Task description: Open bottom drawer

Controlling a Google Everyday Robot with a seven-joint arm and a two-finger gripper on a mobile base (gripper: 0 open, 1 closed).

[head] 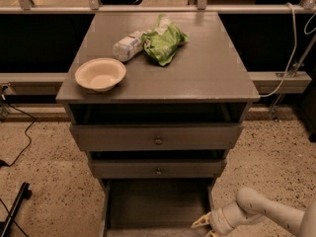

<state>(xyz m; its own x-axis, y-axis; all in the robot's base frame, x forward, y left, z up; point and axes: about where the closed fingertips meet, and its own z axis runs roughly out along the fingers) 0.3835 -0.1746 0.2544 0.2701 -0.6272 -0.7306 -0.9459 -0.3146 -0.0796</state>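
Bottom drawer (pixel 157 204) pulled out at 6 o'clock, gripper (pixel 201 223) beside it at 5 o'clock, grip cannot be told, bowl (pixel 100 74) on cabinet top (pixel 207 68)

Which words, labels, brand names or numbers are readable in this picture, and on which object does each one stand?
No text can be read here.
green bag: its print cannot be made out.
white packet: its markings cannot be made out.
bowl: plain, no text.
gripper, low at the right edge of the pulled-out bottom drawer: no label visible on either.
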